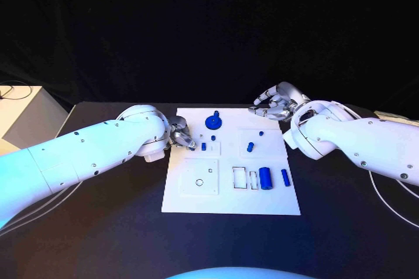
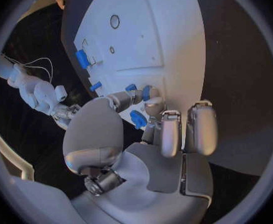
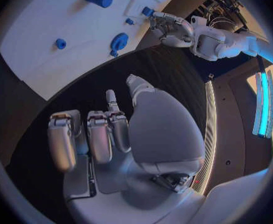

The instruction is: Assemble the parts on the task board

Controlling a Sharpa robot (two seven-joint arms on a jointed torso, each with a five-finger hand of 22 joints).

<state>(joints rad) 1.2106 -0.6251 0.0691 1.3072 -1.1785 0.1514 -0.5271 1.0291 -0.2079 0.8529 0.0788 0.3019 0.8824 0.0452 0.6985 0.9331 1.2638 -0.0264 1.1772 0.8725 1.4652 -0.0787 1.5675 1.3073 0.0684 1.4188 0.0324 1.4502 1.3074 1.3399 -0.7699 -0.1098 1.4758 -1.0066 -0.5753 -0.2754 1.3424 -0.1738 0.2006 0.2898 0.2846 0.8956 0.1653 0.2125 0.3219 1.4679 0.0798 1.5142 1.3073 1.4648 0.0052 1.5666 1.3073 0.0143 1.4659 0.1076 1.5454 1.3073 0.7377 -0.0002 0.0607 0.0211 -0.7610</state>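
Nearest us on the task board (image 1: 231, 203) lie a fat blue cylinder (image 1: 265, 177) and a slim pin (image 1: 284, 175). Our left hand (image 1: 181, 137) reaches over the board's left edge, fingertips at a small blue peg (image 2: 131, 87); whether it grips we cannot tell. Our right hand (image 1: 278, 101) hovers beyond the board, fingers curled, empty. These parts look light, rigid and slick, so we judge it best to pinch them mid-length.

matt white task board (image 1: 231, 203) perhaps of plastic, smooth blue plastic-looking parts (image 1: 264, 177), matt black table (image 1: 105, 230), satin silver metal-like left hand (image 2: 155, 134), glossy white arm shells (image 1: 79, 158)
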